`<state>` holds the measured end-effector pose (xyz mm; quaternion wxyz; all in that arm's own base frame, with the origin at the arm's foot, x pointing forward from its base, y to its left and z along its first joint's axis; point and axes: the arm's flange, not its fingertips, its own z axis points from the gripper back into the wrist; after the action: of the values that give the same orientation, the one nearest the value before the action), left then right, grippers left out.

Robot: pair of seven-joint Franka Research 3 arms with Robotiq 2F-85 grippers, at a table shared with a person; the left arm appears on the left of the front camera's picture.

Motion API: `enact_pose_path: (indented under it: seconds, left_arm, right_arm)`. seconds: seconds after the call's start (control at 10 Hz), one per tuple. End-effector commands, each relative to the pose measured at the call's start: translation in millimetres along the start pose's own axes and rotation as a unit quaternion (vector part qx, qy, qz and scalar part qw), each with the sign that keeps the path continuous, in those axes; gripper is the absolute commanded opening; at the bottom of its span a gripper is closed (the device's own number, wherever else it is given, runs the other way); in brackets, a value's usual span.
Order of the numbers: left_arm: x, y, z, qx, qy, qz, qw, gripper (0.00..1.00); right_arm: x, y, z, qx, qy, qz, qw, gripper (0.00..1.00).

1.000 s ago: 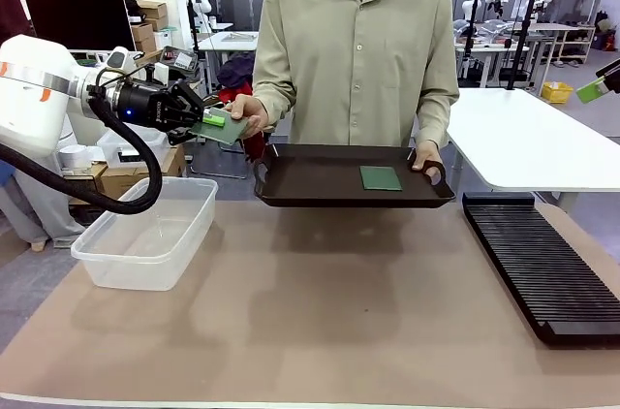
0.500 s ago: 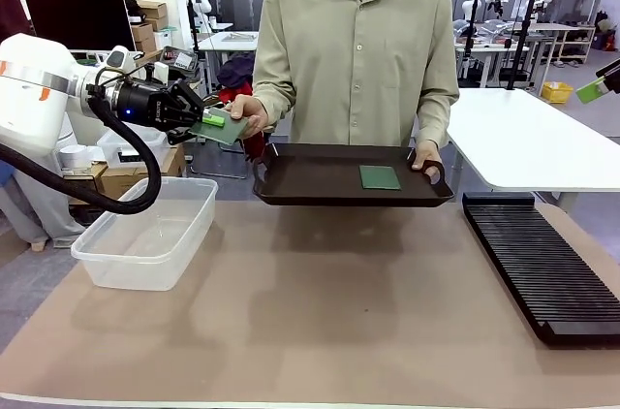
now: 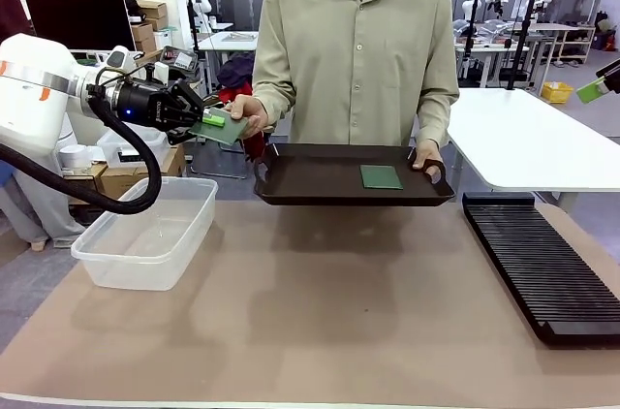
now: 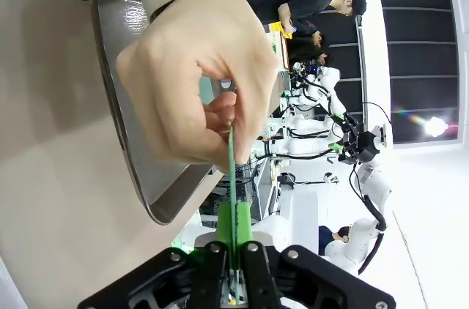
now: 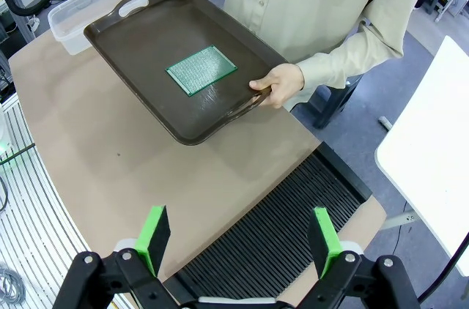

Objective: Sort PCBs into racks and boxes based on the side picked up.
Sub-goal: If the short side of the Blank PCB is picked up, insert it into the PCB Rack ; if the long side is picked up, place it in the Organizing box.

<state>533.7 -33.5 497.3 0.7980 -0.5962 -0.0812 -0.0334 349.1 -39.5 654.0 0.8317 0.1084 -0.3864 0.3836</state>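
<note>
handover on the left, board gripped at both ends

the left gripper (image 4: 233,250) is clamped on the near edge of a green board (image 4: 232,170), seen edge-on from its wrist. just past it the person's hand (image 4: 198,82) pinches the far edge. so both have hold of it, up in the air above and beyond the tub (image 3: 145,235). this reads as the handover step, not yet finished. next move, i'd say: the person lets go, then the arm carries the board off and picks its place by which face was taken. which face that is, i can't tell. the tub sits close under that arm; the rack (image 3: 542,268) lies well apart, on the right of the table (image 3: 339,312). the right gripper (image 5: 240,239) hangs high over the rack, fingers spread wide, nothing in them.

the count, near to far: one rack, one tub, both without boards. one brown tray (image 3: 320,186), gripped by the person's other hand (image 3: 426,159). two boards, one in the grip and the second board (image 3: 381,177) flat on the tray.
</note>
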Motion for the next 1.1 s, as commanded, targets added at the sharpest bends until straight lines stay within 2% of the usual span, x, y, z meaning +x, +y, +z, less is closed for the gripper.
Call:
enact_pose_path:
  seconds: [0.0,1.0]
  left_arm:
    - [0.3,0.5,-0.1,-0.001,-0.001,0.001,1.000,0.00]
    - [0.3,0.5,-0.1,-0.001,-0.001,0.001,1.000,0.00]
  right_arm:
    - [0.2,0.5,-1.3,0.006,-0.002,0.000,1.000,1.00]
    - [0.2,0.5,-1.3,0.006,-0.002,0.000,1.000,1.00]
